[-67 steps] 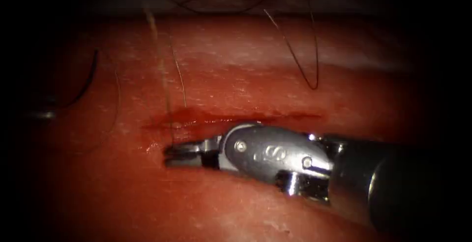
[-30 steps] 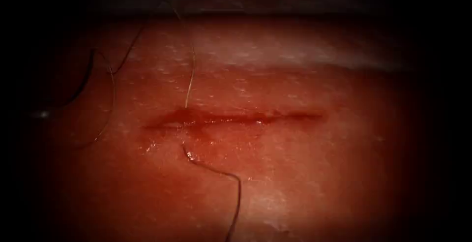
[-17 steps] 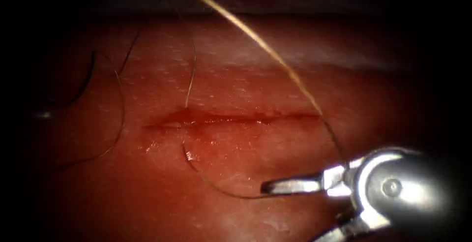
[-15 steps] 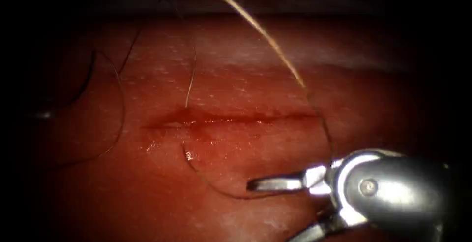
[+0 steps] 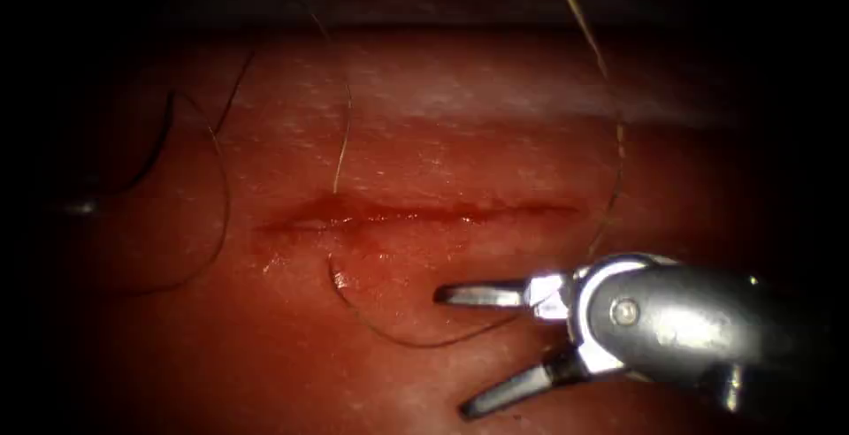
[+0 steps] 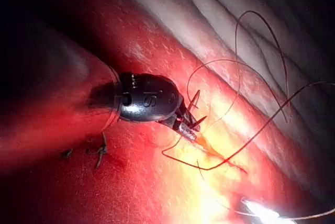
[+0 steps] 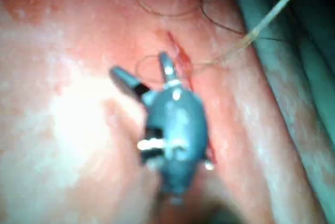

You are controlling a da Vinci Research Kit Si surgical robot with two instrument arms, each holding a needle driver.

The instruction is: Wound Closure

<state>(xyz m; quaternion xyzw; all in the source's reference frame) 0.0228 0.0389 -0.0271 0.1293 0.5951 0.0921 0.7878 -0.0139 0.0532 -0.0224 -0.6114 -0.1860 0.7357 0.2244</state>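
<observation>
The cut point(image 5: 416, 214) runs across the tissue point(image 5: 424, 117), wet with red fluid. My right tool point(image 5: 453, 352) reaches in from the right below the cut, jaws open and holding nothing. A dark thread point(image 5: 398, 342) leaves the tissue under the cut's left end and curves under the upper jaw. A pale thread point(image 5: 616, 134) drops from above to the tool's wrist. In the right wrist view the open right tool point(image 7: 141, 67) sits beside the cut point(image 7: 178, 56). The left wrist view shows the left tool point(image 6: 199, 110) among loops of thread point(image 6: 251, 135). My left tool is shut.
Loose thread point(image 5: 217, 187) loops over the tissue left of the cut. A thicker dark arc point(image 5: 157, 148) lies at the far left; whether it is the needle cannot be made out. A thread point(image 5: 340, 148) rises from the cut's upper lip.
A second ago no tool was in view. The right tool has come in from the lower right and moved left, jaws open by the dark thread. The pale thread has swung right.
</observation>
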